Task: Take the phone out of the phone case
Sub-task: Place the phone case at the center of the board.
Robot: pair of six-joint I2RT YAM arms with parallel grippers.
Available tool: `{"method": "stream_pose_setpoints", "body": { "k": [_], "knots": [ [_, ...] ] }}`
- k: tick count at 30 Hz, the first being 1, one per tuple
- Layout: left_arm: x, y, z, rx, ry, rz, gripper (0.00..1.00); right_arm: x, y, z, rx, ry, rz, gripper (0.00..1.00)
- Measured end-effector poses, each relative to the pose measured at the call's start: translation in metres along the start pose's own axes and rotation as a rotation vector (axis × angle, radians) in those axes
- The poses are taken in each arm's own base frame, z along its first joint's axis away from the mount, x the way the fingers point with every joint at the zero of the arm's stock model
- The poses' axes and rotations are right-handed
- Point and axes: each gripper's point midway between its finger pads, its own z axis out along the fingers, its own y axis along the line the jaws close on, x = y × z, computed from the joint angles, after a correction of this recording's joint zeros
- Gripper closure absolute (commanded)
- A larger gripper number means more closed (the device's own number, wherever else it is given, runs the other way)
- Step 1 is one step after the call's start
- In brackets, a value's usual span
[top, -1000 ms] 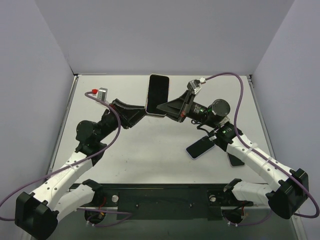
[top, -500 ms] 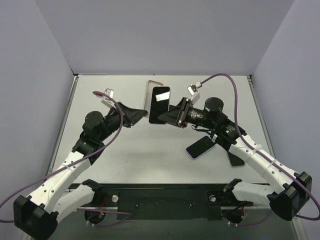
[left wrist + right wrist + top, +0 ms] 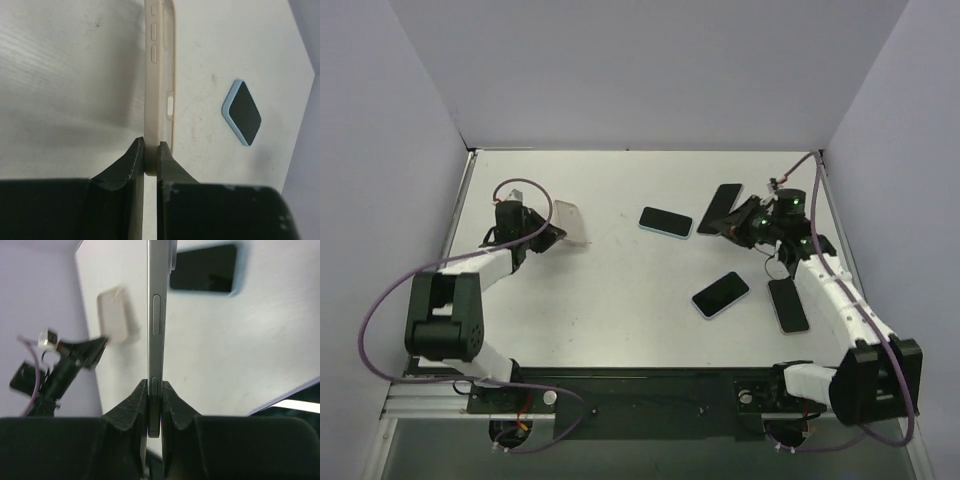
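Both arms have swung way apart since a second ago. Back then they met in the air with the phone between them, now each one sits low on its own side.

The white table [image 3: 620, 330] has a light-blue-rimmed black phone [image 3: 666, 221] lying flat, so that's my marker. The left gripper [image 3: 553, 233] is well to the left of it, fingers squeezed narrow on one end of the empty beige rubbery phone case [image 3: 572, 222]. The case is edge-on to its wrist camera, and I can't tell if it touches the table.

The right gripper [image 3: 735, 222] is just right of the marker, pinched tight on the slim dark slab phone [image 3: 725, 208]. Its long axis runs from the fingertips toward the back of the table.

Phone and case are well apart, so the extraction looks done to me. What's left is probably laying the phone flat. The right arm has it, and it needs bare table, not the marker's screen.

One more blue-rimmed phone and an all-dark one lie nearer the arm bases than the marker.
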Motion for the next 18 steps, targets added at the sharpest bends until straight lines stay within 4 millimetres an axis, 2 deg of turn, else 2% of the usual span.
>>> {"method": "stream_pose_setpoints", "body": {
  "k": [1, 2, 4, 5, 6, 7, 8, 9, 11, 12, 15, 16, 18],
  "knots": [
    [0.001, 0.007, 0.013, -0.019, 0.034, -0.006, 1.00, -0.028, -0.028, 0.003, 0.073, -0.054, 0.044, 1.00],
    [0.000, 0.010, 0.026, -0.027, 0.062, -0.008, 1.00, -0.045, -0.047, 0.006, 0.119, -0.083, 0.070, 1.00],
    [-0.010, 0.011, 0.049, -0.029, 0.096, 0.001, 1.00, -0.085, -0.098, 0.015, 0.235, -0.129, 0.145, 1.00],
    [-0.015, 0.012, 0.057, -0.035, 0.106, 0.011, 0.84, -0.104, -0.120, 0.020, 0.276, -0.141, 0.173, 1.00],
    [-0.022, 0.012, 0.066, -0.050, 0.118, 0.028, 0.57, -0.119, -0.142, 0.027, 0.314, -0.142, 0.205, 1.00],
    [-0.030, 0.011, 0.073, -0.064, 0.125, 0.048, 0.26, -0.133, -0.162, 0.033, 0.342, -0.139, 0.227, 1.00],
    [-0.038, 0.011, 0.078, -0.077, 0.122, 0.069, 0.19, -0.142, -0.176, 0.039, 0.361, -0.133, 0.246, 1.00],
    [-0.044, 0.011, 0.080, -0.094, 0.117, 0.094, 0.17, -0.152, -0.194, 0.045, 0.379, -0.129, 0.262, 1.00],
    [-0.050, 0.017, 0.076, -0.144, 0.104, 0.122, 0.16, -0.159, -0.219, 0.050, 0.413, -0.116, 0.284, 1.00],
    [-0.052, 0.022, 0.072, -0.178, 0.096, 0.136, 0.16, -0.160, -0.230, 0.051, 0.434, -0.100, 0.297, 0.95],
    [-0.054, 0.034, 0.051, -0.281, 0.062, 0.180, 0.13, -0.165, -0.249, 0.048, 0.470, -0.073, 0.305, 0.84],
    [-0.056, 0.033, 0.042, -0.308, 0.042, 0.204, 0.13, -0.166, -0.252, 0.046, 0.479, -0.065, 0.303, 0.76],
    [-0.059, 0.020, 0.027, -0.322, 0.000, 0.262, 0.14, -0.168, -0.255, 0.042, 0.496, -0.048, 0.284, 0.67]
  ]
}}
